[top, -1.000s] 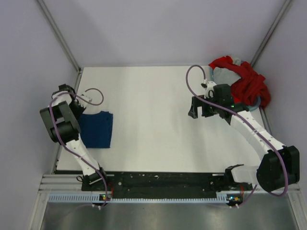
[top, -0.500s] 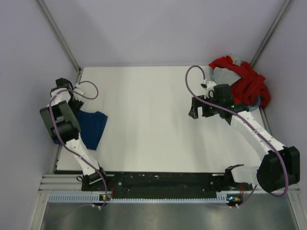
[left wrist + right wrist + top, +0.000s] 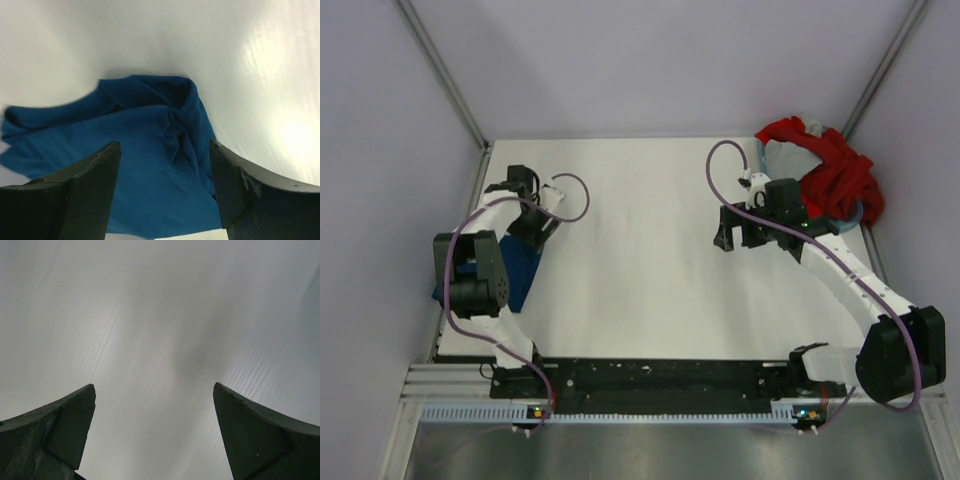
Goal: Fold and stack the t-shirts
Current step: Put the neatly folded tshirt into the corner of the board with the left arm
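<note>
A navy blue t-shirt (image 3: 523, 270) lies folded but rumpled at the table's left edge, partly hidden under my left arm. In the left wrist view the same t-shirt (image 3: 150, 150) lies on the table below the open left gripper (image 3: 165, 145), with nothing between the fingers. From above, the left gripper (image 3: 532, 232) hovers just past the shirt's far end. The right gripper (image 3: 725, 236) stands open over bare table right of centre, and the right wrist view shows only white table between its fingertips (image 3: 154, 386). Red t-shirts (image 3: 835, 175) and a grey one (image 3: 785, 155) are heaped at the back right.
The heap sits in a light blue basket (image 3: 861, 214) in the table's far right corner. Pale walls close in on both sides and the back. A black rail (image 3: 660, 378) with the arm bases runs along the near edge.
My left gripper opened and let go of the navy t-shirt, after dragging it toward the left edge. The left wrist then swung right and away. The right arm has not moved.
</note>
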### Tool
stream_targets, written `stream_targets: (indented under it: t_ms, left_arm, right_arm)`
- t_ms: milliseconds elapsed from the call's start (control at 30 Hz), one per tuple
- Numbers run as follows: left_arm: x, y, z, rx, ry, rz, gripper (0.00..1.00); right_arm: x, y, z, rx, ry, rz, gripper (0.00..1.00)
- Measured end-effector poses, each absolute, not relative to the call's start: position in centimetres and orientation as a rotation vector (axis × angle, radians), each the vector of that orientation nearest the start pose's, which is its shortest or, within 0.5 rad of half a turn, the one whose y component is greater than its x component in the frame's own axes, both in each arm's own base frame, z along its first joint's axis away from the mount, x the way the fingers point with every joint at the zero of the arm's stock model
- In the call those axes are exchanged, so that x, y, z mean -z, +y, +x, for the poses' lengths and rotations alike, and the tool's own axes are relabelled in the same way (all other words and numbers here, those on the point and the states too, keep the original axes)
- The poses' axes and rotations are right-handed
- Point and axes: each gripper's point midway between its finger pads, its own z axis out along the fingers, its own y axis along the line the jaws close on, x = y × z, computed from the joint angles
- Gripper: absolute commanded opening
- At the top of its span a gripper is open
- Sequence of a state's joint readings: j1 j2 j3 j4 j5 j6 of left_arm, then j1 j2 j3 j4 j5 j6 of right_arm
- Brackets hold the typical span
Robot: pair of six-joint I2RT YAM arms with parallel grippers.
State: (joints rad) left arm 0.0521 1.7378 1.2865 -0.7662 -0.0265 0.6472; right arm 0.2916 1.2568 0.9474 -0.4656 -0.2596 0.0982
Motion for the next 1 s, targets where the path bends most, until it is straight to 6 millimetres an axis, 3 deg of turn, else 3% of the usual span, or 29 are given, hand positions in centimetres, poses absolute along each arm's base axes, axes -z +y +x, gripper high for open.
stream_targets:
  t_ms: [100,200,400,567,733,1000]
  left_arm:
    - [-4.2,5.5,34.8,-0.221,2.805,0.773,0.70]
    - [-2.6,5.4,33.8,-0.236,2.854,0.760,0.56]
    - [-2.2,4.7,34.0,-0.243,2.868,0.738,0.37]
    - [-2.4,5.9,35.9,-0.348,2.829,0.670,0.29]
    - [-3.1,7.4,38.7,-0.464,2.724,0.572,0.32]
    - [-3.5,7.6,39.7,-0.490,2.674,0.513,0.71]
  right_arm:
    - [-14.7,14.2,30.5,-0.494,2.341,-0.359,0.99]
    - [-14.9,14.2,30.5,-0.494,2.333,-0.359,0.99]
    - [-14.9,14.2,30.5,-0.493,2.331,-0.360,0.99]
    - [-14.9,14.2,30.5,-0.494,2.331,-0.360,0.99]
    - [-14.9,14.2,30.4,-0.494,2.327,-0.360,0.99]
    - [-14.8,14.0,29.8,-0.490,2.325,-0.357,0.99]
